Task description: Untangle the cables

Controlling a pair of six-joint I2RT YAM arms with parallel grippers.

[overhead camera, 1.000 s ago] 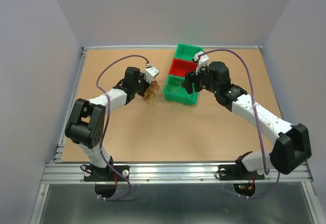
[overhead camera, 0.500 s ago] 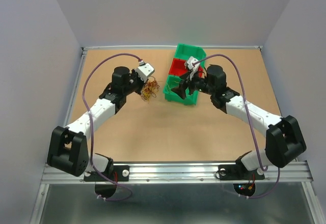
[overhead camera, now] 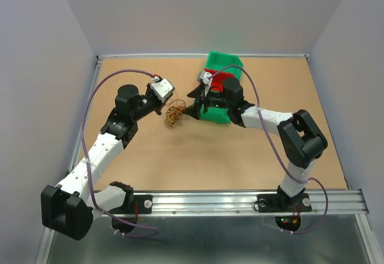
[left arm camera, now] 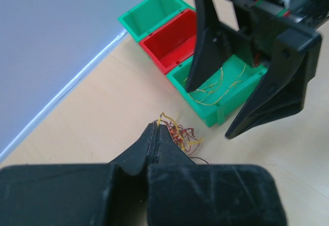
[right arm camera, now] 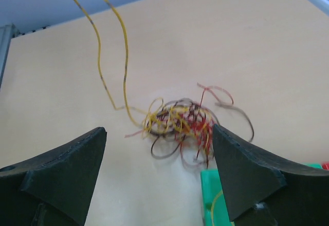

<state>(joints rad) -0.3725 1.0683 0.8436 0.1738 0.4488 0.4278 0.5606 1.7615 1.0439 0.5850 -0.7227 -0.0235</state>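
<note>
A tangled clump of red-brown, yellow and dark cables point(overhead camera: 176, 113) lies on the table left of the bins. It also shows in the left wrist view point(left arm camera: 186, 134) and the right wrist view point(right arm camera: 180, 119). My left gripper point(overhead camera: 162, 107) is shut on a yellow strand of the clump point(right arm camera: 110, 41) and holds it raised. Its fingertips are pressed together in the left wrist view point(left arm camera: 158, 129). My right gripper point(overhead camera: 191, 104) is open and empty just right of the clump. Its jaws stand wide on either side of the clump in its own view point(right arm camera: 158, 133).
A row of three bins stands behind the right gripper: a near green bin point(left arm camera: 201, 112) with loose yellow cables point(left arm camera: 216, 85) in it, a red bin point(left arm camera: 154, 50) and a far green bin point(left arm camera: 134, 26). The back wall rail point(overhead camera: 150, 56) runs beyond them.
My right gripper has moved left from over the bins to beside the clump, still open. My left arm has risen, lifting a yellow strand out of the clump.
</note>
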